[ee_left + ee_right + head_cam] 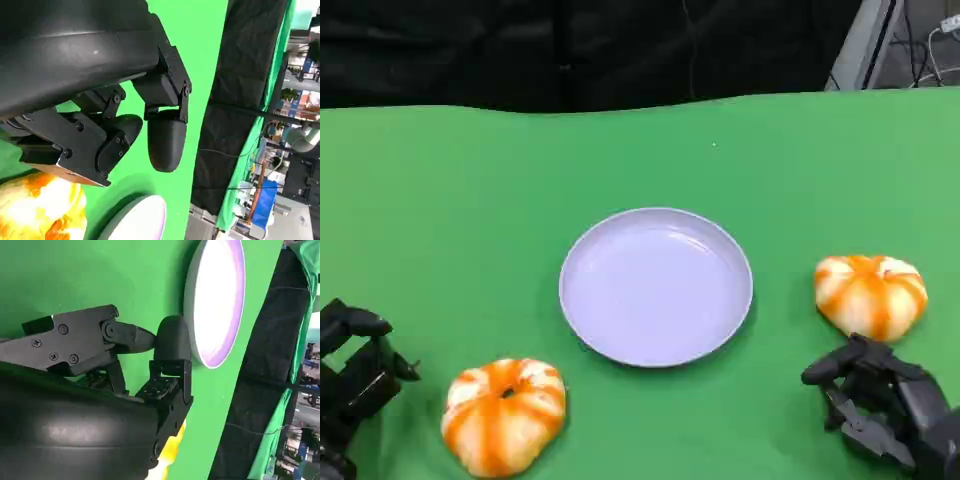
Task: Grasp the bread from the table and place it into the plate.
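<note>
Lower left of the head view: the left hand [355,380], fingers apart, holding nothing, beside a bread [504,415]. Lower right: the right hand [880,400], apparently also empty, just below a second bread [871,293]. The bare plate [656,286] sits mid-frame. A shallow grip could nudge either round loaf away.
</note>
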`<state>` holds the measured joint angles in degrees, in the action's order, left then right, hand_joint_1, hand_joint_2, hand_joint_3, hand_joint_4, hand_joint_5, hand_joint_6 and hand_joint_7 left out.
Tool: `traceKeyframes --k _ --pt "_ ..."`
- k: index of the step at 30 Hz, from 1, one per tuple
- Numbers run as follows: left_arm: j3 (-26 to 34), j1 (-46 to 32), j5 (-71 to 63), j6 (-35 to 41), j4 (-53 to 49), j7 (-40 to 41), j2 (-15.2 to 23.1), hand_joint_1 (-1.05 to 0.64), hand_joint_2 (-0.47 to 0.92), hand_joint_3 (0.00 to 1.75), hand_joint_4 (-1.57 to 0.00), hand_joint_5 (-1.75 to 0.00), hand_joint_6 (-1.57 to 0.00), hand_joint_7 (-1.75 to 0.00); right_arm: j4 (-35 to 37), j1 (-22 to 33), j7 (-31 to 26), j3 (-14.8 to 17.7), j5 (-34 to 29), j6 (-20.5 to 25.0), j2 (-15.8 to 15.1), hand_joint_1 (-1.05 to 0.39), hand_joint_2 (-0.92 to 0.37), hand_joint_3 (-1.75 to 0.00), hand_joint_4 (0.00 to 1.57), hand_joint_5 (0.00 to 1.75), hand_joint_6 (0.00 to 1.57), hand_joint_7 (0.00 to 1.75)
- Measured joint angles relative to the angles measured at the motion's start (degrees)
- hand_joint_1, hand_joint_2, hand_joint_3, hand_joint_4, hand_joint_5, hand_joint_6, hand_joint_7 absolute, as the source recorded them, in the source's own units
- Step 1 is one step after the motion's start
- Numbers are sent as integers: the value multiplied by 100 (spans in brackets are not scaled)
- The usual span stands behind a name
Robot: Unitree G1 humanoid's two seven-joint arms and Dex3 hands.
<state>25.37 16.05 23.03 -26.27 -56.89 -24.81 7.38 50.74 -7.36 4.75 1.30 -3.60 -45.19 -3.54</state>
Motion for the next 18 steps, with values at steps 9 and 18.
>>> traceKeyframes --k 9,18 --pt "-1 1 -10 0 -10 1 0 -1 60 114 -88 -174 -88 -142 20 -15 28 11 12 0 0 -10 -92 -51 68 169 74 120" --pt "-1 11 -9 0 -49 -13 2 0 66 106 -86 -162 -90 -125 41 -43 26 12 10 5 0 -11 -92 -50 67 169 73 119"
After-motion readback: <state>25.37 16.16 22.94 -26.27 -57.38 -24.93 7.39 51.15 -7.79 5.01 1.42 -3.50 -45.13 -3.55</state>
